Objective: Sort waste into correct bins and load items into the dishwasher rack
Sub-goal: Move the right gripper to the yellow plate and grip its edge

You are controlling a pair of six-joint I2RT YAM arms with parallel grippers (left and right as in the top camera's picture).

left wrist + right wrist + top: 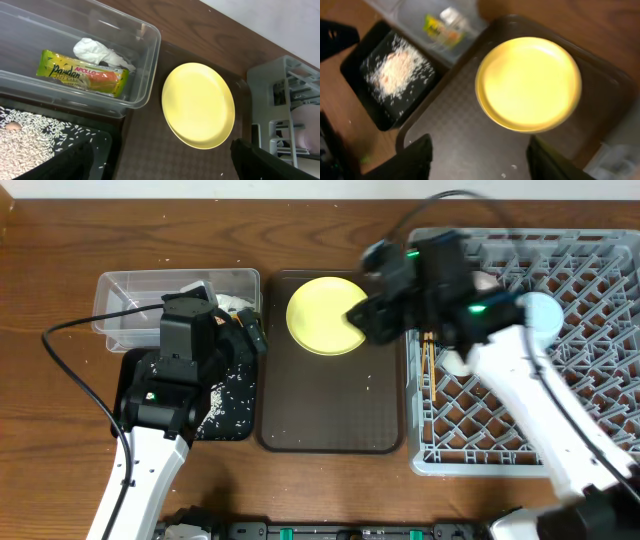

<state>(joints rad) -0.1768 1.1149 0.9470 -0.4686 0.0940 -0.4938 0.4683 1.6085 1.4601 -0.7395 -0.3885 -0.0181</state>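
"Overhead, what was sorted?"

"Chopsticks (pixel 428 365) lay in the dishwasher rack (pixel 560 270). The plate (pixel 325 315) sat at the far end of the brown tray (pixel 330 410), not yet loaded."

"Left wrist view?"

"Wrapper (pixel 82 73) and tissue (pixel 97 52) in the clear tub (pixel 150 60), rice (pixel 25 145) in the black tray (pixel 102 137). The left gripper (pixel 160 150) was spread apart, empty."

"Right wrist?"

"The right gripper (pixel 480 152) gaped empty over the plate, so loading it looked next."

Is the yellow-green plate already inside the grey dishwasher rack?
No, the plate lies on the brown tray, to the left of the rack.
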